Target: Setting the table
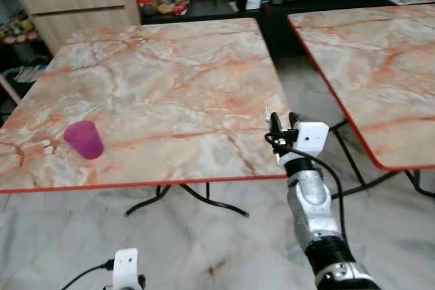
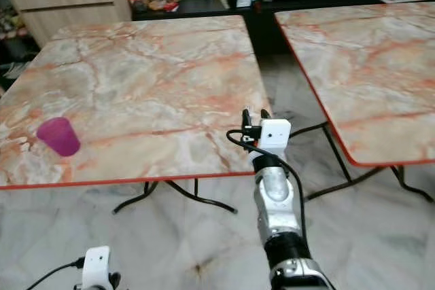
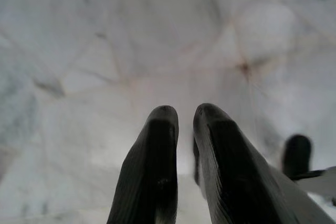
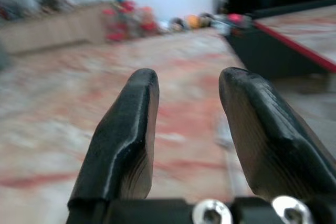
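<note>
Nearby, 2nd table [image 1: 380,52] sits right of table [image 1: 163,79] w/ cup [image 1: 84,139].

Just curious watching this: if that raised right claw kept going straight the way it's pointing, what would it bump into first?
Probably nothing soon. The right gripper, open, points across the marble table; the pink cup sits off to its left.

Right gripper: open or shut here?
Open. The right gripper shows a clear gap between its black fingers, poised over the marble table edge, holding nothing.
</note>
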Motion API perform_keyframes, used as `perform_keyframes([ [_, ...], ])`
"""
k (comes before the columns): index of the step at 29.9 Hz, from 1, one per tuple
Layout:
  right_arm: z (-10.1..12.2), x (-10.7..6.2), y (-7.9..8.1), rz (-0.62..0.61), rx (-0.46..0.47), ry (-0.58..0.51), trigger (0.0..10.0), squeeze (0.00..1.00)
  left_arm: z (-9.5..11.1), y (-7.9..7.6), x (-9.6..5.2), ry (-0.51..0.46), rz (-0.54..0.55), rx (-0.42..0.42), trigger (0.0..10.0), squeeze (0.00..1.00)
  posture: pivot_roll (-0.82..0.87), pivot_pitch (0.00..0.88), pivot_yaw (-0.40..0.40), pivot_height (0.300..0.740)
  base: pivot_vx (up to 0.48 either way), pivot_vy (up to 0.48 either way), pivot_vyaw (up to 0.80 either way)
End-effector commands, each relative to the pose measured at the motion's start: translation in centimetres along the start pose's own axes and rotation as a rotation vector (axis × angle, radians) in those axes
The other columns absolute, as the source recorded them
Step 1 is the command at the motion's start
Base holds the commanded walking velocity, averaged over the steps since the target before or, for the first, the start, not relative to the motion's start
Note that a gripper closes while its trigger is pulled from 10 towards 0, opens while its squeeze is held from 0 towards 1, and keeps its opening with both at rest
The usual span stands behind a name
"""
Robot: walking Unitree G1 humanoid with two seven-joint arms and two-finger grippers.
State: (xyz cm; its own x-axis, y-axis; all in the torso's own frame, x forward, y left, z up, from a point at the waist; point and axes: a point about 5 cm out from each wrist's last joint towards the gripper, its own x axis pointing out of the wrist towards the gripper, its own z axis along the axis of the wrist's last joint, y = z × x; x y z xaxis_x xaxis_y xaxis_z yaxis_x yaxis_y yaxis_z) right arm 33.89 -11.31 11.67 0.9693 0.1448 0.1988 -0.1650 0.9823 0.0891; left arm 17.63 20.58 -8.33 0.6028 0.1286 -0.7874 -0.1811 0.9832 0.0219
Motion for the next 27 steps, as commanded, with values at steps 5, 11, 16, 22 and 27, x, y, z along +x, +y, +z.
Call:
perform_keyframes([
  [5,0.2,0.1,-1.0,-0.029,-0.010,0.002,10.0,0.00,0.2,-0.2,0.1,-0.006,-0.006,-0.004,10.0,0.00,0.00,0.021,0.074,0.740,0.315,0.000,0.00],
  [11,0.2,0.0,-1.0,-0.046,-0.002,-0.001,10.0,0.00,0.1,0.0,0.0,-0.004,-0.007,0.006,10.0,0.00,0.00,0.026,0.086,0.740,0.317,0.000,0.00],
  [16,0.0,-0.2,-1.0,-0.050,0.003,0.002,10.0,0.00,0.2,0.0,0.0,-0.005,-0.008,0.007,10.0,0.00,-0.01,0.033,0.090,0.740,0.317,0.000,0.00],
  [22,-0.5,-0.8,-0.6,-0.047,0.003,0.015,10.0,0.00,0.3,0.0,0.0,-0.007,-0.009,0.006,10.0,0.00,-0.01,0.042,0.090,0.740,0.316,0.000,0.00],
  [27,-1.5,-1.6,0.3,-0.014,0.004,0.064,10.0,0.00,0.1,0.0,0.0,-0.002,-0.007,0.004,10.0,0.00,-0.01,0.053,0.086,0.740,0.313,0.000,0.00],
])
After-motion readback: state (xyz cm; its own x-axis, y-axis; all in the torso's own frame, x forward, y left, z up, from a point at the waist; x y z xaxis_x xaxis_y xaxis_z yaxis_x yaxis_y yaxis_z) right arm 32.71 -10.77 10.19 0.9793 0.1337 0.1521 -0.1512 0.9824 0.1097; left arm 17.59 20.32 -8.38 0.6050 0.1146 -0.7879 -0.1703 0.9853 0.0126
